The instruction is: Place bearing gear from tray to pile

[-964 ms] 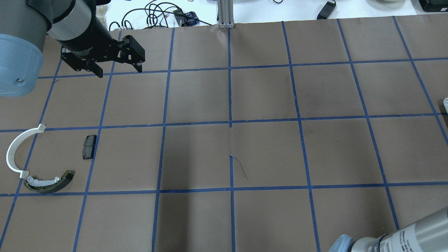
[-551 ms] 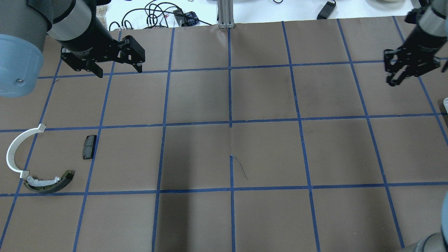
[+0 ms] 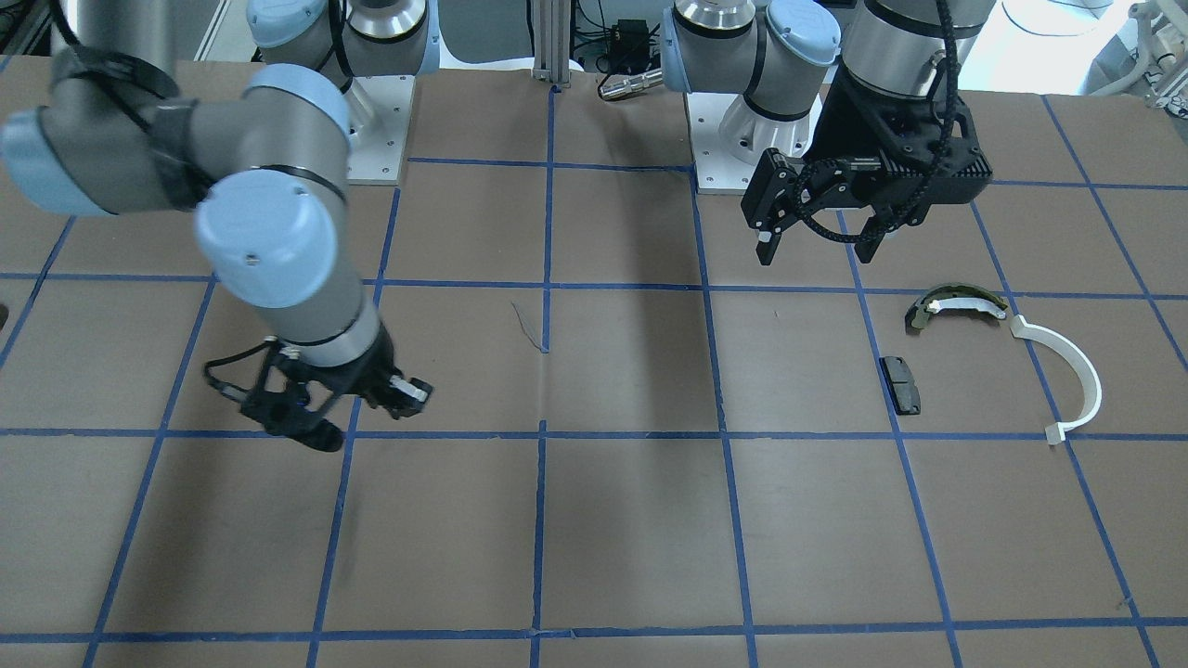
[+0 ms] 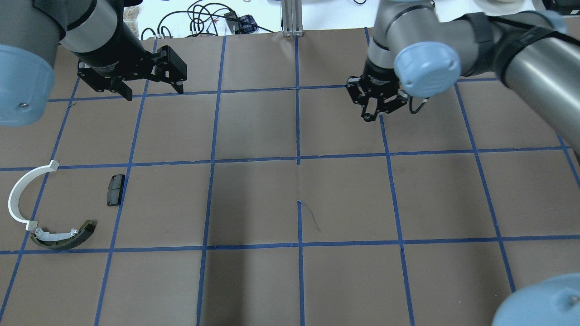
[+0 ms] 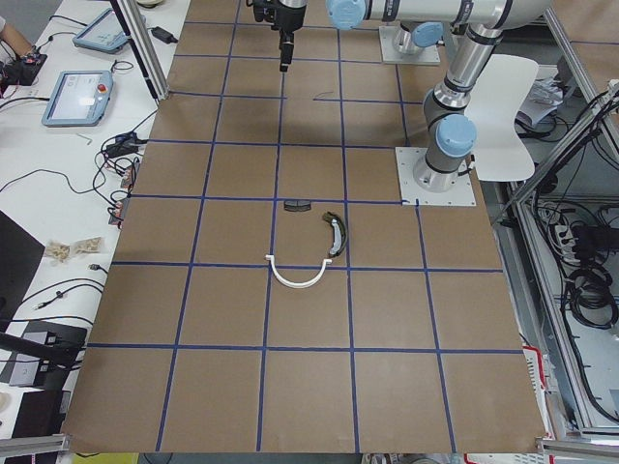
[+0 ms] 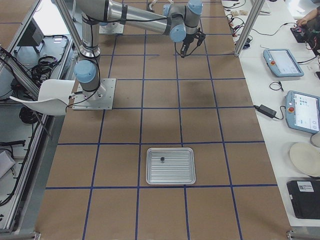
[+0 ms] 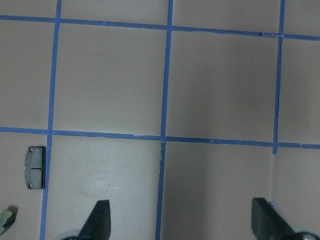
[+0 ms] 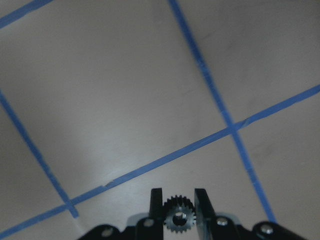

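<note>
1. Right pincer [image 8: 178, 200]: in its wrist view you can see it clenched on the gear [image 8: 179, 218]. The gear is a small toothed wheel with a round bore, pinched between the two fingers and held clear of the table [image 4: 253, 199].
2. Against the overhead picture from 0.6 s ago, this pincer has left the table's far right edge and travelled toward the middle. It now hangs about one square right of the centre tape line. One second ago it was not in that view at all, and only a bit of its arm showed at the bottom right corner.
3. You will find the tray [image 6: 170, 177] at the right end of the table, well apart from the gear. One small dark part lies in it, too small to identify.
4. Left pincer [image 4: 154, 90]: it is released, with its fingers spread wide and nothing between them. It hovers over the far left part of the table, in the same spot as in both earlier pictures.
5. The pile lies on the left, nearer the robot.
   - The white arc [image 4: 11, 201] has the curved shoe [image 4: 68, 242] just beside its near end. You cannot tell whether the two touch.
   - The black pad [image 4: 115, 190] lies apart from both, with its edge at a blue tape line.
   - None of the three has shifted since the earlier frames.
6. Gear and pile are well apart, with the centre tape line between them.
</note>
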You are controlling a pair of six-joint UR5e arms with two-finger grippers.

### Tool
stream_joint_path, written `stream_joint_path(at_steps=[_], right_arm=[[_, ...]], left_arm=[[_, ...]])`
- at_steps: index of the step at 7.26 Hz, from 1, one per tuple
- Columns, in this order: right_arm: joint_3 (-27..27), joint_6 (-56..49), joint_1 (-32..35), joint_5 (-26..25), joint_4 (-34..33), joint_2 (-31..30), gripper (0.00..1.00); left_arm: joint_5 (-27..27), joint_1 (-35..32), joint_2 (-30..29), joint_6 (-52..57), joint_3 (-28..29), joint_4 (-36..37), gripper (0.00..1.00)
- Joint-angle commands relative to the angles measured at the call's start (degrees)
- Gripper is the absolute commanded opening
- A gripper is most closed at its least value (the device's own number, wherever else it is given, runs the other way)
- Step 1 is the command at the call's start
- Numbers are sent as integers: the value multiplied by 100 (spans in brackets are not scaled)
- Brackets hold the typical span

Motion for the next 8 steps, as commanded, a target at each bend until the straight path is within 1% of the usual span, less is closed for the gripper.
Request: stream_joint_path(at_steps=[1, 3, 4, 6, 7, 8], right_arm=[[-3, 800, 1035, 48, -880, 589, 0], [14, 986, 1476, 127, -945, 871, 0], [93, 1118, 1583, 118, -998, 994, 0], [434, 1128, 1627, 127, -1147, 996, 0], [576, 1128, 1697, 162, -1339, 961, 16], [586, 1136, 1724, 153, -1584, 961, 99]], left_arm=[[1, 1, -4, 0, 0, -2, 100], [1, 1, -4, 0, 0, -2, 100], [1, 1, -4, 0, 0, -2, 100], [-8, 1, -4, -9, 0, -2, 100], [-26, 1, -4, -9, 0, -2, 100], [-43, 9, -12, 9, 0, -2, 100]])
